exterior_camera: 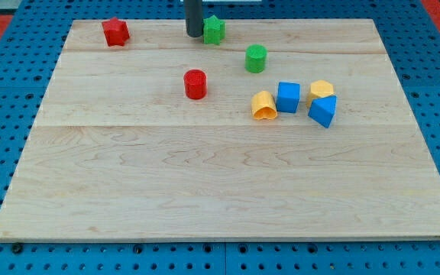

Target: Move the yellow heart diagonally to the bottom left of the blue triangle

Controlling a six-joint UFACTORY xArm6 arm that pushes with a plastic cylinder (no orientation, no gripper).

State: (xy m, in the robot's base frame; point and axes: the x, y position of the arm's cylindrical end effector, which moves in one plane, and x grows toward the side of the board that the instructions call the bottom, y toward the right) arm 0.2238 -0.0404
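Camera view: my tip [194, 34] beside green block [215, 30]

Light was bright and even across the pale wooden board [220, 183], with no glare. The small coloured blocks cast only faint, short shadows. Focus held sharp from the top edge to the bottom corners; the edges showed slight keystone slant, no blur.

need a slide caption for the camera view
My tip sits at the board's top beside a green block, far from the yellow heart and blue triangle clustered at right.
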